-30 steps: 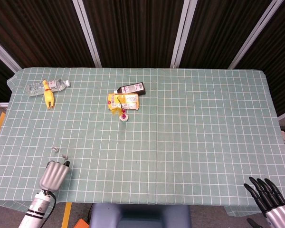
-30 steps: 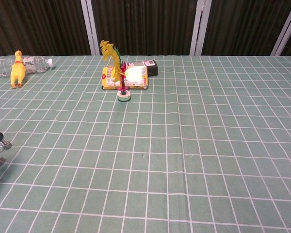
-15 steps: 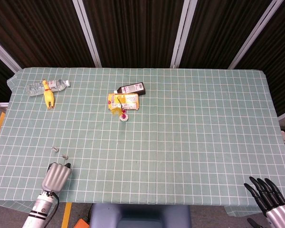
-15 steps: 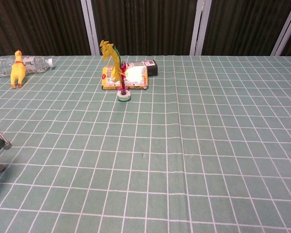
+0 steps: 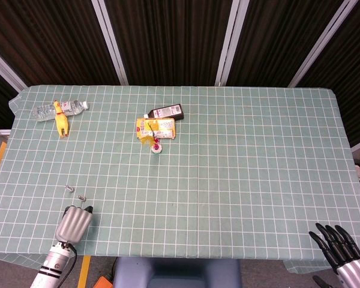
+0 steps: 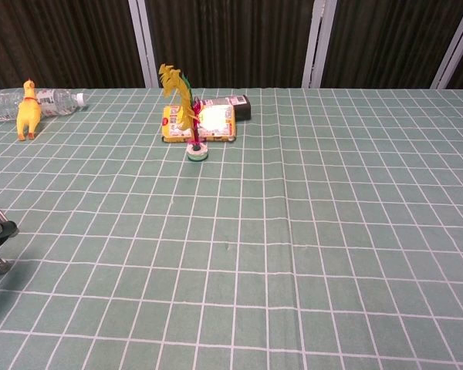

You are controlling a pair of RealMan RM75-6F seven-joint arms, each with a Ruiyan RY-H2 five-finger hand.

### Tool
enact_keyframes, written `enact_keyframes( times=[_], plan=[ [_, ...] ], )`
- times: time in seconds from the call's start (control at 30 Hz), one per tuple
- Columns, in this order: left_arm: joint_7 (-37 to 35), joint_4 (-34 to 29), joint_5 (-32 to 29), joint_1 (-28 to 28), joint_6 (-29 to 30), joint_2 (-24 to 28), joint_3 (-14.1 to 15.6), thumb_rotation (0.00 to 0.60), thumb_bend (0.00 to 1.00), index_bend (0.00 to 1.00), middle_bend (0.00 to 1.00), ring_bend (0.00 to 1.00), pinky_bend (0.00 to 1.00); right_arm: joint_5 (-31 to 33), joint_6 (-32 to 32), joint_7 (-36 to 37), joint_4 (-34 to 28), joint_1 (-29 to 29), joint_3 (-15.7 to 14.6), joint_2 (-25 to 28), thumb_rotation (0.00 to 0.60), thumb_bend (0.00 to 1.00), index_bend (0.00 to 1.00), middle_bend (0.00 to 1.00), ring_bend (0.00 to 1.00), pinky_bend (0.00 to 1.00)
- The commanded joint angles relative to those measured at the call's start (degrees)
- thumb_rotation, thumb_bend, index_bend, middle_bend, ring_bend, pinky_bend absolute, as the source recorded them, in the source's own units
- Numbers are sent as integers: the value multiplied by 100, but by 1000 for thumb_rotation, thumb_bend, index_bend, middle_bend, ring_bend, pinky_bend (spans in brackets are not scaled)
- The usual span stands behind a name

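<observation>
Slightly back toward the near table edge has moved the left hand (image 5: 74, 223); its fingers are curled together and hold nothing. Two small metal pieces (image 5: 74, 192) lie just beyond its fingertips (too small to name). Right hand (image 5: 338, 245) hangs off the near right corner, fingers spread. Far ahead are a feather toy (image 5: 155, 143), a yellow packet (image 5: 156, 127), and a rubber chicken (image 5: 60, 120).

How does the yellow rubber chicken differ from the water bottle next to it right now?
The rubber chicken lies leaning back on the bottle; the water bottle lies on its side. The chicken is opaque yellow, the bottle clear with a white cap. The bottle looks longer. Both sit at the table's far left corner, touching or nearly so.
</observation>
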Motion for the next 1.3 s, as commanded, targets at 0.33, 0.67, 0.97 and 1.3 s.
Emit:
enact_keyframes(
  times=[0.33,0.67,0.97,1.3],
  plan=[
    [-72,8,96,-10,64,24,27,600,506,422,1000,1000,1000,0,-9,-10,-4,-3,-1,0,600,180,0,0,0,0],
    [-983,-945,594,315,893,758,192,600,448,338,1000,1000,1000,25,43,36,5,-18,14,11,600,180,0,0,0,0],
    [-6534,-1586,991,890,1749,2245,1082,600,411,29,177,122,288,378,-397,65,-237,131,77,84,600,180,0,0,0,0],
    [-7049,-1244,801,823,1456,2734,926,600,395,6,0,0,63,691,-609,-89,-461,192,202,115,600,180,0,0,0,0]
  ],
)
